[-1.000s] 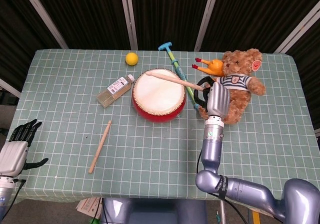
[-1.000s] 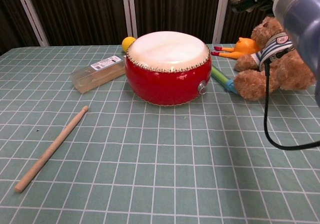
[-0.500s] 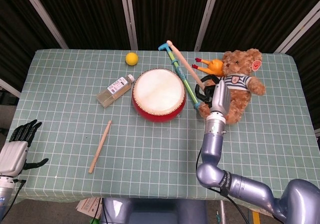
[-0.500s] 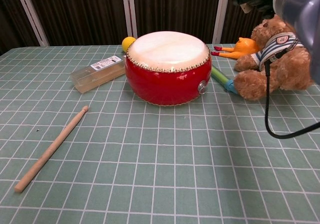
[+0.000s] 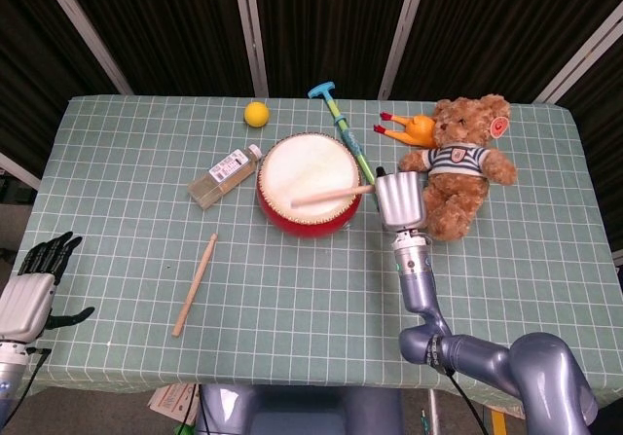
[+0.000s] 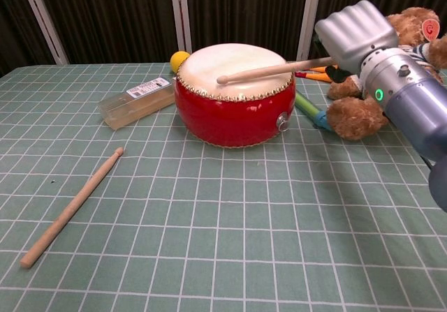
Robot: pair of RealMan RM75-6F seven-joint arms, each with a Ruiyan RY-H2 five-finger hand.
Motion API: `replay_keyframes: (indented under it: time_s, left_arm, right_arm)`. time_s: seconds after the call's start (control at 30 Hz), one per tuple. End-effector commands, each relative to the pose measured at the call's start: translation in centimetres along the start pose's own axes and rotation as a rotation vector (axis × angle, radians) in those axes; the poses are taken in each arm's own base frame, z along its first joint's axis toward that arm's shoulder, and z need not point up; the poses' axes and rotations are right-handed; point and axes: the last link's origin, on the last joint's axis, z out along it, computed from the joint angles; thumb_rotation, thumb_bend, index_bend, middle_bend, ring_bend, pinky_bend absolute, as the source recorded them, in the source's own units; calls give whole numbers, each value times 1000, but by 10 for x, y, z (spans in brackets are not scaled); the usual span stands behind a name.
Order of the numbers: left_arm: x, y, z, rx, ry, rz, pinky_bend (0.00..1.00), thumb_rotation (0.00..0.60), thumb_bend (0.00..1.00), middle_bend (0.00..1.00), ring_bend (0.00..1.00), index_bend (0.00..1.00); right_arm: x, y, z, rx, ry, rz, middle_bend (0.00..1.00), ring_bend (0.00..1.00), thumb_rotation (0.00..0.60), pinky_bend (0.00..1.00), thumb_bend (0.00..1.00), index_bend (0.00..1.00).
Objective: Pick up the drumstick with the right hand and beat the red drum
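Your right hand [image 6: 353, 33] grips the drumstick [image 6: 272, 69] by its end, angled down so the tip meets the white drum [image 5: 309, 184] skin mid-table. Your left hand [image 5: 34, 284] idles, fingers apart, holding nothing, off the table's edge.

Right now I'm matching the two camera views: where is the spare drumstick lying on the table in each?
Head view: spare drumstick lies lower left, below the bottle.
Chest view: far left, running toward the bottom corner.
Shared landmark: red drum, up and to its right in both.
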Motion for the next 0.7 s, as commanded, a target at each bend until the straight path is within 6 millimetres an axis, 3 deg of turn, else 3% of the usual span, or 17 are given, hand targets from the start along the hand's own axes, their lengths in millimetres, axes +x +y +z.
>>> replay_keyframes:
  time_s: [0.03, 0.1, 0.23, 0.37, 0.5, 0.7]
  left_arm:
    - [0, 0, -1, -3, 0, 2, 0, 600, 0, 0, 0, 0]
    - [-1, 1, -1, -3, -2, 0, 0, 600, 0, 0, 0, 0]
    - [-1, 1, -1, 5, -1, -11, 0, 600, 0, 0, 0, 0]
    - [0, 1, -1, 7, 4, -10, 0, 600, 0, 0, 0, 0]
    - [0, 1, -1, 6, 7, -6, 0, 600, 0, 0, 0, 0]
    - [1, 1, -2, 4, 15, -2, 0, 600, 0, 0, 0, 0]
  right_arm:
    - [10, -14, 5, -35, 9, 114, 1000, 1000, 600, 932, 656, 973]
    - [18, -11, 8, -80, 20, 185, 1000, 1000, 600, 932, 656, 973]
    - [41, -2, 12, -214, 9, 487, 1000, 1000, 600, 932, 655, 973]
    - [59, 10, 11, -256, 16, 615, 1000, 1000, 600, 932, 656, 973]
    - [70, 24, -5, -238, 13, 654, 1000, 1000, 600, 932, 656, 973]
    - [64, 44, -46, -202, -54, 656, 1000, 1000, 600, 932, 656, 973]
